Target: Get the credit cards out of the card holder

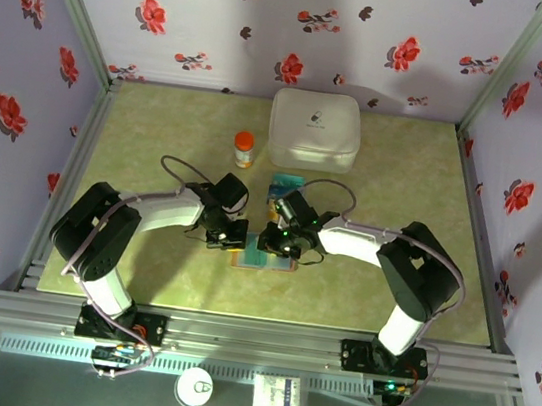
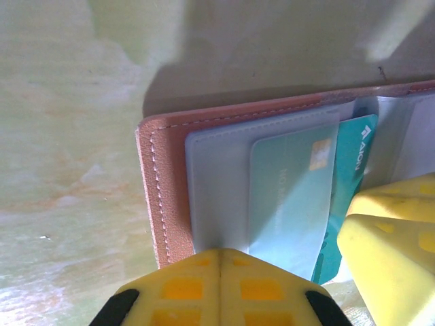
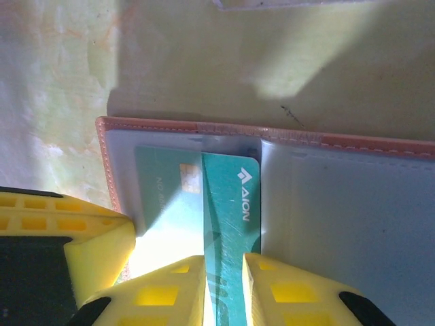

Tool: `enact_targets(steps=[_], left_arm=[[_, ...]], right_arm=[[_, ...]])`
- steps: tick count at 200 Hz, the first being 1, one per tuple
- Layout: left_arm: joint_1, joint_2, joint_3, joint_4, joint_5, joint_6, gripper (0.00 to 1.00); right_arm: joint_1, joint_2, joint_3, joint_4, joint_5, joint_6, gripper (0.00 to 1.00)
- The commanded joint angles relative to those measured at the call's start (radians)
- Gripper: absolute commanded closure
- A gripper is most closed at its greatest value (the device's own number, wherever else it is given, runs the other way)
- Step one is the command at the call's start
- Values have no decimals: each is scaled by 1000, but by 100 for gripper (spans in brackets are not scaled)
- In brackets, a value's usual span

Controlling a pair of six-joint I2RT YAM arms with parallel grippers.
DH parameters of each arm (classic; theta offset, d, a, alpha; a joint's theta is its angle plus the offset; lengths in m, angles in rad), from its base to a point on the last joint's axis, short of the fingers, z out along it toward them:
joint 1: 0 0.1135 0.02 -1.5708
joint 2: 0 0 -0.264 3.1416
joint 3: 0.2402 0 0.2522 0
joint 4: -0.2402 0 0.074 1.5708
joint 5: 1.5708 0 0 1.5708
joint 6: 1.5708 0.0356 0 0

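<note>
Holds the right gripper part open around the teal credit card (image 3: 231, 217), card partly out of the card holder (image 3: 353, 204) lying open at the middle of the table (image 1: 158, 147), and bears down on the holder's edge with the left gripper (image 2: 219, 265), fingers pressed together, nothing clearly held between them.

white case (image 1: 314, 128), orange-capped bottle (image 1: 243, 149), green table (image 1: 138, 144)

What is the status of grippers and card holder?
Left gripper shut, at card holder edge. Right gripper part open around teal card, card partly out. Nothing in the way.
</note>
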Motion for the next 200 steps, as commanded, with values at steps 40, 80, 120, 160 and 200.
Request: enact_targets(steps=[40, 80, 120, 160, 200], left_arm=[[-25, -29, 64, -74, -8, 18, 100], [-39, 0, 70, -71, -10, 14, 100], [-40, 34, 47, -52, -15, 13, 100], [-40, 56, 33, -61, -47, 17, 100], [-39, 64, 22, -58, -55, 17, 100]], right_arm=[[-14, -69, -24, -13, 10, -4, 76], [-25, -68, -40, -8, 15, 6, 75], [-30, -57, -48, -2, 10, 9, 73], [-32, -33, -53, 26, -18, 15, 72], [-34, -13, -58, 56, -41, 21, 72]])
